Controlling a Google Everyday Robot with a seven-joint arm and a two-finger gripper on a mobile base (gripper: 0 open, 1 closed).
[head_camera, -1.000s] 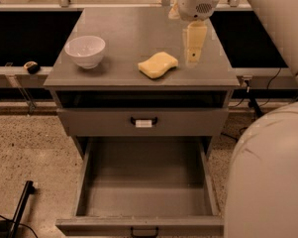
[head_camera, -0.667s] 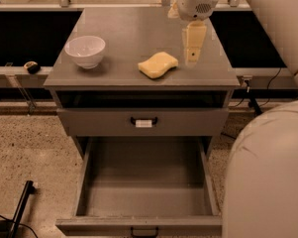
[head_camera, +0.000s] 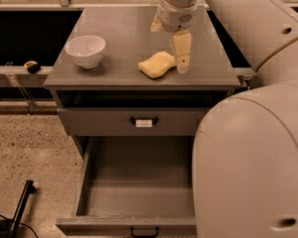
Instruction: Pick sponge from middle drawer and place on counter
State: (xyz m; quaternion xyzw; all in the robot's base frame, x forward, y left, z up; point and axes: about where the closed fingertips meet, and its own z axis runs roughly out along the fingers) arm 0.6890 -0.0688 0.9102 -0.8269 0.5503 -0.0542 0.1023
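Standing on a speckled floor, grey cabinet with smooth matte bench; lowest drawer pulled out. Sponge: pale yellow foam, wavy outline, lying flat on bench, right of round white bowl. End effector: over sponge's right end, fingers spread wide, holding nothing.

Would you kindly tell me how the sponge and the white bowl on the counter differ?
The sponge is pale yellow, flat and wavy-edged; the bowl is white, round and taller. The sponge lies beside the pincer, the bowl well apart from it. Both rest on the counter.
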